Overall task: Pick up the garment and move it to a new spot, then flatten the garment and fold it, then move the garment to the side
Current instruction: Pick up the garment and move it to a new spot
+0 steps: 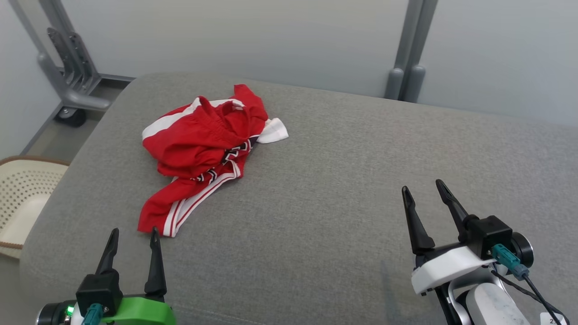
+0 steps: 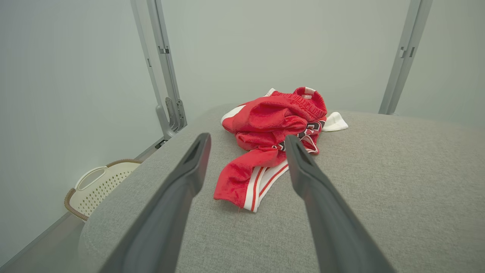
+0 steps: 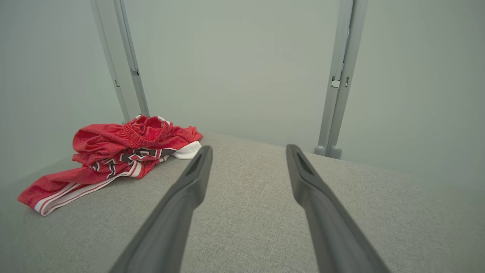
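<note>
Garment (image 1: 198, 149), one piece, red with white stripes and dark lettering, lies crumpled at 10 o'clock on the grey fabric table (image 1: 338, 180) in the head view. Two end effectors show here. The left end effector (image 1: 135, 231) is at 7 o'clock, its two fingers spread wide and empty, with one tip just beside the garment's striped lower hem; it is well above the hem and does not touch it. The right end effector (image 1: 422, 186) is at 4 o'clock, also spread wide and empty, well apart from the garment. One perforated cream basket (image 1: 22, 194) is cut off by the picture's edge at 9 o'clock. Two grey posts (image 1: 408, 49) rise at 11 and 1 o'clock, with one dark caster (image 1: 72, 117) at the foot of the 11 o'clock post.

In the left wrist view, the left end effector (image 2: 247, 138) has its fingers wide apart. The garment (image 2: 273, 121) lies at 12 o'clock between and beyond them, and the finger on that view's right covers part of its stripes. The basket (image 2: 98, 184) sits at 8 o'clock below the table's rim, showing a handle that the head view does not.

In the right wrist view, the right end effector (image 3: 249, 148) is spread wide over bare table (image 3: 246, 212). The garment (image 3: 113, 151) lies at 9 o'clock, its elastic waistband uppermost. The lettering is folded and unreadable.
</note>
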